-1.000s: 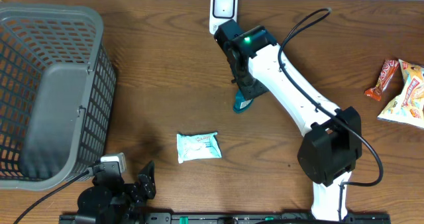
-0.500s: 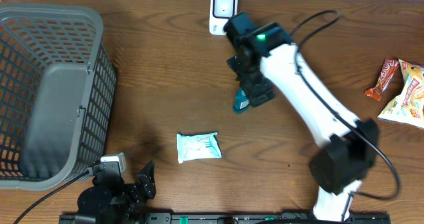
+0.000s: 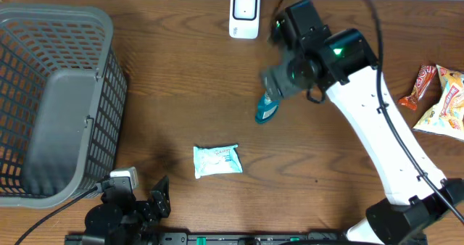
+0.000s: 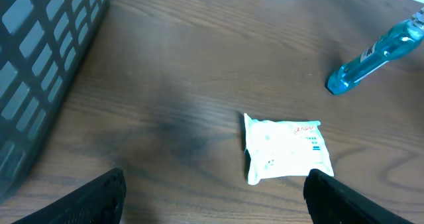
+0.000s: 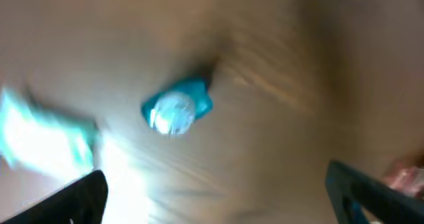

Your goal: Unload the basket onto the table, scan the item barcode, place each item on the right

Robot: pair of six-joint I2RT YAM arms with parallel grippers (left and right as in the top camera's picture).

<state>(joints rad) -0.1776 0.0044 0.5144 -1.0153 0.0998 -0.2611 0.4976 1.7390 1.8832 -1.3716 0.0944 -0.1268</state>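
A teal bottle stands on the wooden table, below the white barcode scanner (image 3: 245, 14) that stands at the far edge. My right gripper (image 3: 278, 80) hovers well above the bottle's upper end. It is open, with nothing between its fingers. The blurred right wrist view shows the bottle (image 5: 177, 110) end-on, beyond the wide-spread right gripper (image 5: 218, 201). A white packet (image 3: 217, 160) lies flat nearer the front. My left gripper (image 4: 215, 201) rests open at the front left, with the packet (image 4: 287, 150) and the bottle (image 4: 374, 50) ahead of it.
A grey mesh basket (image 3: 54, 100) fills the left side, its wall (image 4: 40, 58) close to my left gripper. Orange and yellow snack packs (image 3: 438, 100) lie at the right edge.
My right gripper has opened wide, and its arm has swung up and to the right, away from the teal bottle. The bottle stands where it was. The left arm has not moved.
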